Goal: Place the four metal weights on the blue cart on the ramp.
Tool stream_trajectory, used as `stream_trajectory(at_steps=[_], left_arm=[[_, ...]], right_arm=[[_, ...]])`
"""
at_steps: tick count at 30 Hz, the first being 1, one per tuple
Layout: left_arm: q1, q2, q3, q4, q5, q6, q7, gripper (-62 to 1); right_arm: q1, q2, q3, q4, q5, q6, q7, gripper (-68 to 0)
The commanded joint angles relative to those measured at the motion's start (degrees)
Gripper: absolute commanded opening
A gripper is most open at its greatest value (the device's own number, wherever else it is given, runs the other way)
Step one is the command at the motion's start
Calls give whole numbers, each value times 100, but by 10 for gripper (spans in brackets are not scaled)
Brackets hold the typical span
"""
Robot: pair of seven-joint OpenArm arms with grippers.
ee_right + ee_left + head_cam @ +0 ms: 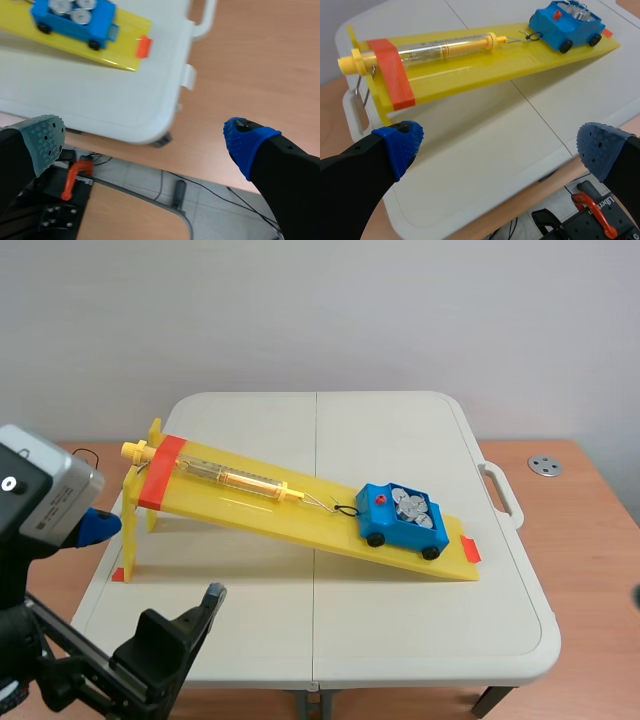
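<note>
On the white table (250,430), the blue cart (385,525) is seemingly carrying all four metal weights (412,508), with left gripper (500,146) and right gripper (147,139) hanging wide open, empty.

**A lab bench set up for a physics demonstration**

We are looking at what we are taking for a lab or test room, not a home. A plain pale wall (400,310) is closing off the back. A white folding table (420,630) with a moulded carry handle (505,495) is standing on a wooden desk (590,540), whose top is carrying a round metal cable grommet (545,466). On the table we are seeing teaching apparatus: a yellow ramp (260,512), a clear spring scale (235,478) lying along it, and a blue cart (385,525) holding metal weights (412,506). Below the desk edge, an orange-handled clamp (75,177) and loose cables (210,188) are showing against a grey floor (140,175).
</note>
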Motion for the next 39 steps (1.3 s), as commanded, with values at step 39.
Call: stream_trajectory(at_steps=[39], left_arm=[[109, -7, -68, 671, -638, 476, -874, 14]], right_arm=[[1117, 332, -1947, 455, -1108, -219, 1788, -15]])
